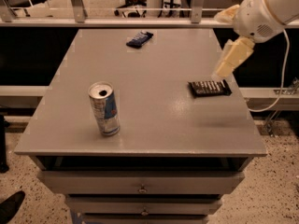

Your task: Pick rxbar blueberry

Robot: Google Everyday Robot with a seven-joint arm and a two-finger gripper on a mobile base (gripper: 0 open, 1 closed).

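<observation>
The rxbar blueberry [139, 38], a small dark blue wrapped bar, lies flat near the far edge of the grey table [154, 125], a little left of centre. My gripper [219, 45] hangs above the table's right edge, well to the right of the bar and nearer the camera. It is open and empty, with one cream finger [232, 56] pointing down just above and behind the black bar and the other higher up.
A black wrapped bar with white stripes [210, 87] lies near the right edge. An opened blue and silver can [104, 108] stands upright at the front left. A metal rail [140, 22] runs behind the table. Drawers are below the front edge.
</observation>
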